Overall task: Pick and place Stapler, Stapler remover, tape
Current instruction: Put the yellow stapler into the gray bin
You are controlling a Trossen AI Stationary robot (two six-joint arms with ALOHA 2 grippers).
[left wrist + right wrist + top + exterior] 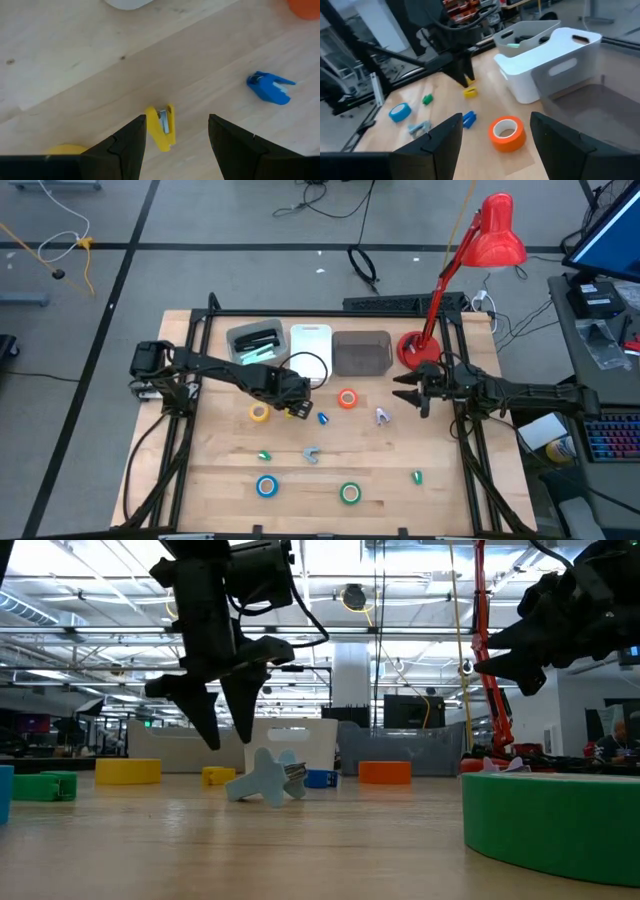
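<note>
Left pincer (176,142), fingers apart, empty, above small yellow plastic staple remover (162,126): lower straight, straddle it evenly, close gently; right pincer (408,389) waits open.

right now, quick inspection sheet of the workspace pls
surface: wooden table, three bins along its far edge
job's things: black stapler lies in the grey bin; yellow tape, orange tape, blue tape and green tape on the wood
clutter: small yellow clip, blue clip, grey clip, other small bits
grippers: left gripper open, hovering above the yellow clip; right gripper open, holding nothing, by the lamp base
cables: a loop of black cable at the white bin
surroundings: red desk lamp, keyboard
</note>
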